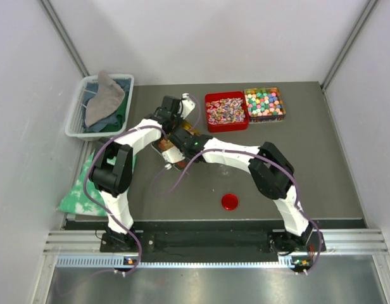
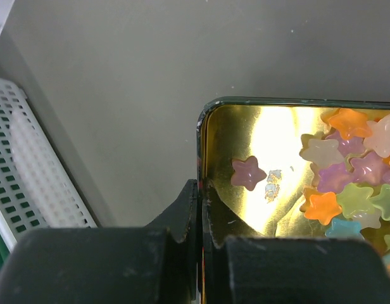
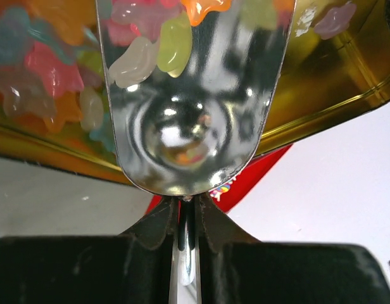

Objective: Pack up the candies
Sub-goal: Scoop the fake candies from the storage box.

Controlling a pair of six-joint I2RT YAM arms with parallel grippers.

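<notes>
A tin with a gold inside [image 2: 277, 136] holds a heap of pastel star-shaped candies [image 2: 350, 180], with one pink star [image 2: 247, 172] lying apart. My left gripper [image 2: 201, 212] is shut on the tin's left wall. My right gripper [image 3: 187, 212] is shut on the handle of a shiny metal scoop [image 3: 195, 114]. The scoop reaches over the tin, with a few candies [image 3: 158, 47] at its far end. In the top view both wrists meet over the tin [image 1: 164, 150], which they mostly hide.
At the back stand a red tray of small mixed candies [image 1: 226, 111] and a tin of round pastel balls [image 1: 264, 104]. A red round lid [image 1: 230, 202] lies near the front. A white basket with cloths [image 1: 100, 104] and a green cloth [image 1: 78, 190] sit at the left.
</notes>
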